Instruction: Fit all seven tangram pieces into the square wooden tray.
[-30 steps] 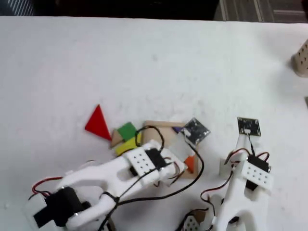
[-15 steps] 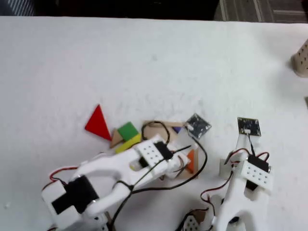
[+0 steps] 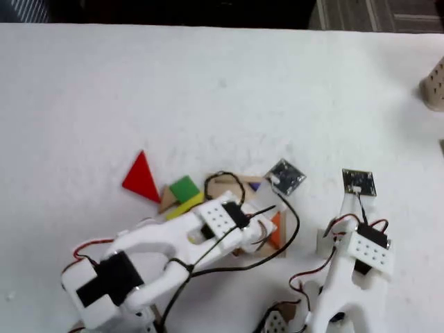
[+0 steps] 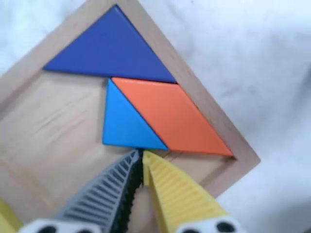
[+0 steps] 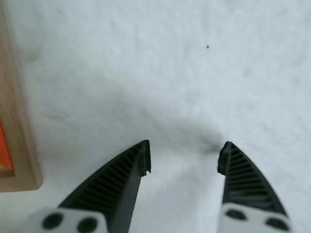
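On the white table (image 3: pixel 222 90), the square wooden tray (image 4: pixel 201 97) holds a dark blue triangle (image 4: pixel 112 51), an orange parallelogram (image 4: pixel 172 116) and a light blue triangle (image 4: pixel 121 124). The high view adds a red triangle (image 3: pixel 141 178), a green square (image 3: pixel 184 188) and a yellow piece (image 3: pixel 184 206) of unclear shape, all beside the tray. The left gripper (image 4: pixel 141 155) is closed on nothing, its tips at the light blue triangle's edge; the right gripper (image 5: pixel 183 155) is open over table beside the tray.

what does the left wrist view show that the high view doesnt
Left wrist view: the light blue triangle lying against the orange parallelogram, both meeting the dark blue triangle, and the left gripper shut, its tips at the light blue piece's edge. High view: the red triangle, green square and yellow piece on the table outside the tray, plus the right arm. Both: the tray and part of the orange parallelogram.
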`<act>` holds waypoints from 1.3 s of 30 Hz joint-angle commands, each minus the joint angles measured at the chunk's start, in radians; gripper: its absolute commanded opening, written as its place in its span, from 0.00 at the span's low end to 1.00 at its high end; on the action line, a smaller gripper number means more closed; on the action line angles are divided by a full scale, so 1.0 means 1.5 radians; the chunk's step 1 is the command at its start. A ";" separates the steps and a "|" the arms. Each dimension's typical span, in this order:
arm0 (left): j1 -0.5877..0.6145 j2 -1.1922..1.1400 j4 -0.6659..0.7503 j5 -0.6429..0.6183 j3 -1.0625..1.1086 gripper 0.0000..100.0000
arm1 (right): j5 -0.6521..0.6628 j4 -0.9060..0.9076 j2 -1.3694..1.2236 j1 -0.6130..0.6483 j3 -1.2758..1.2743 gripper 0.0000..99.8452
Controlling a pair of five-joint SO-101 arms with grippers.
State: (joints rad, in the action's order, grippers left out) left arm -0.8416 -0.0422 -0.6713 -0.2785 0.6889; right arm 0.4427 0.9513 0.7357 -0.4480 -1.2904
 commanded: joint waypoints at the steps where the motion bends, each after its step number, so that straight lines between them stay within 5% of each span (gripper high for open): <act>1: 0.013 0.005 0.014 -0.007 -0.043 0.02 | 0.008 -0.010 0.018 0.004 0.003 0.23; 17: 0.031 0.103 -0.122 -0.002 -0.038 0.02 | 0.008 -0.010 0.018 0.004 0.003 0.23; 29: 0.282 0.193 -0.170 -0.009 -0.045 0.02 | 0.008 -0.010 0.018 0.004 0.003 0.23; 39: 0.450 0.194 -0.162 -0.136 -0.042 0.02 | 0.008 -0.010 0.017 0.004 0.003 0.23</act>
State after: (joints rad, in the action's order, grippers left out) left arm -0.2232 0.2048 -0.9260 -0.4365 0.6767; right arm 0.4457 0.9513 0.7357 -0.4480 -1.2904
